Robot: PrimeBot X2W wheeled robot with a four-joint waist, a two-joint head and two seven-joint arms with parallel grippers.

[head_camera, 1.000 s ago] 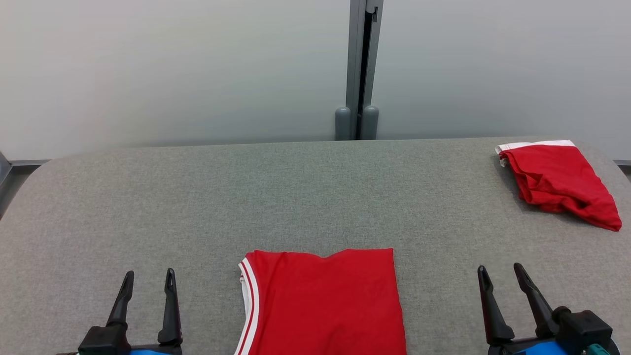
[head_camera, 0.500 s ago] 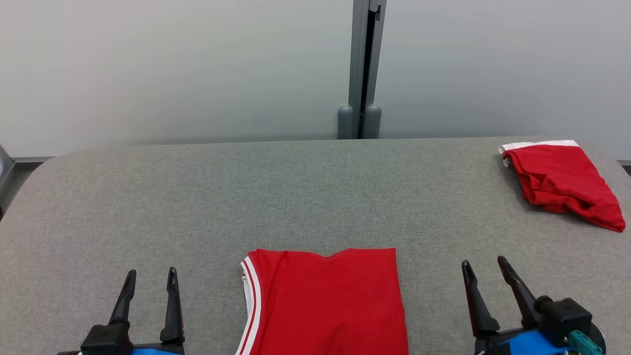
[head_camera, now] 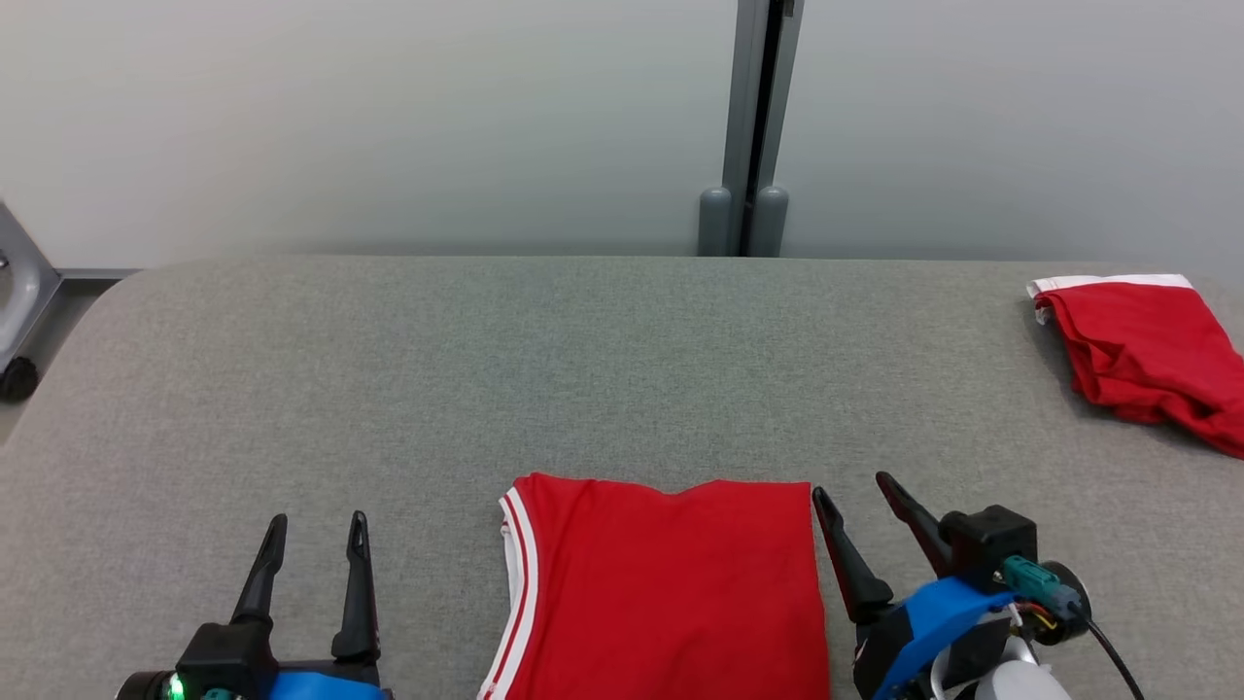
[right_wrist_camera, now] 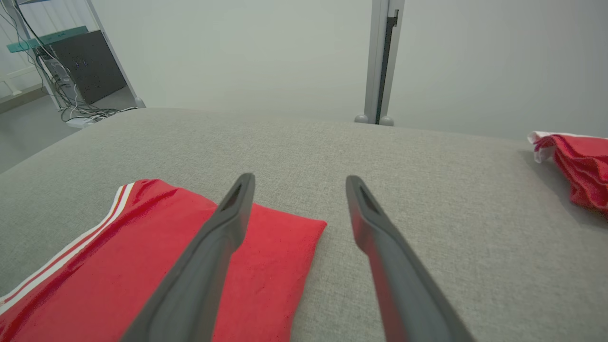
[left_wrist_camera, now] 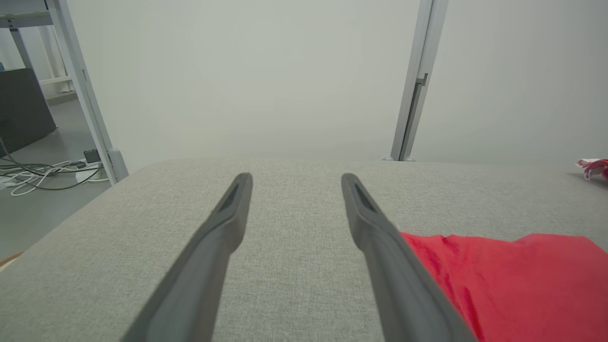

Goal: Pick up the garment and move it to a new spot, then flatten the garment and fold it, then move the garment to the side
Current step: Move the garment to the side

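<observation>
The left hand [left_wrist_camera: 295, 183] is hovering with its fingers spread wide over the grey counter [left_wrist_camera: 118, 247], while the red garment [left_wrist_camera: 517, 280] is lying flat just beyond its right-side finger.

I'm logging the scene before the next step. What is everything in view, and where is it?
folded garment: 1, red with white stripes along one edge, table's near edge, centre
second garment: 1, red with a white band, bunched at table's far right
table: 1, grey fabric top, spans the head view
post: 1, grey, behind table's far edge
cables: several, black and white, floor left of table
left gripper: 1, dark fingers, open, over table left of folded garment
right gripper: 1, dark fingers, open, by folded garment's right edge
</observation>
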